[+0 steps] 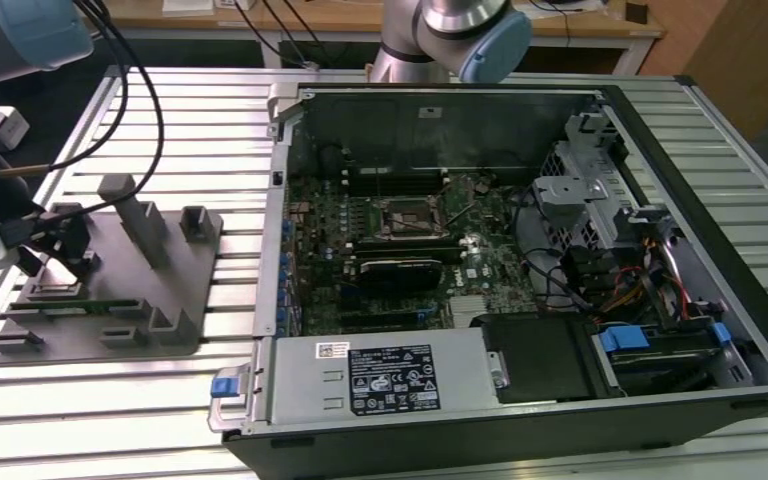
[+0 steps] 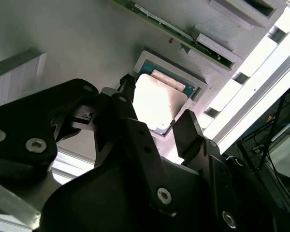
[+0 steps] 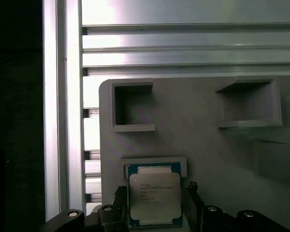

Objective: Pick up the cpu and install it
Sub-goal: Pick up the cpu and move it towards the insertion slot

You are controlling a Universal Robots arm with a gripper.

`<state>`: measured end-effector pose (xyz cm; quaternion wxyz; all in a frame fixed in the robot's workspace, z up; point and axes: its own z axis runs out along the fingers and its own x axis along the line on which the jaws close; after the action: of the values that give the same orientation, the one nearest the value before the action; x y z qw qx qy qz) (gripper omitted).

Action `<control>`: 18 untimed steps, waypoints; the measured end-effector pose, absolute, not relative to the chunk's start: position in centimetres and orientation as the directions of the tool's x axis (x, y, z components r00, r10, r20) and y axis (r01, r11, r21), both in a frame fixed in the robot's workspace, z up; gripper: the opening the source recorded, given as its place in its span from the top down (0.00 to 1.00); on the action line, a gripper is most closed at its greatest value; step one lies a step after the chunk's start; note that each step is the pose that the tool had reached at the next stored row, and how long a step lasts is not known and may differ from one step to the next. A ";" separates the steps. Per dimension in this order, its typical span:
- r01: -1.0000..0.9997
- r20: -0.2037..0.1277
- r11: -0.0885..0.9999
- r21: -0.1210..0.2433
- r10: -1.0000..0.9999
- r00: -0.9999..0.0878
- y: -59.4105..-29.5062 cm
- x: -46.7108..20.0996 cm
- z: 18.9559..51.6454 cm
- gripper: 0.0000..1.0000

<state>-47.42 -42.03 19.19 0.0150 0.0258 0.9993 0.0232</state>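
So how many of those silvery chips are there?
1: the cpu lies in the grey tray's recess, straddled by the open end effector. The computer's socket may hide another.

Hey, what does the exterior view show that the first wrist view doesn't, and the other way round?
Exterior view: the open computer case with its motherboard, on the exterior view's right of the tray. First wrist view: the cpu lying flat in its pocket, the open hand straddling it. Both: the grey fixture tray on the slatted table.
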 end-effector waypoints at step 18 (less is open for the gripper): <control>0.055 -0.029 0.997 0.047 0.056 -0.998 -42.0 -47.4 18.6 0.41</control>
<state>-47.44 -42.03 18.58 0.0151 0.0278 0.9992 0.0232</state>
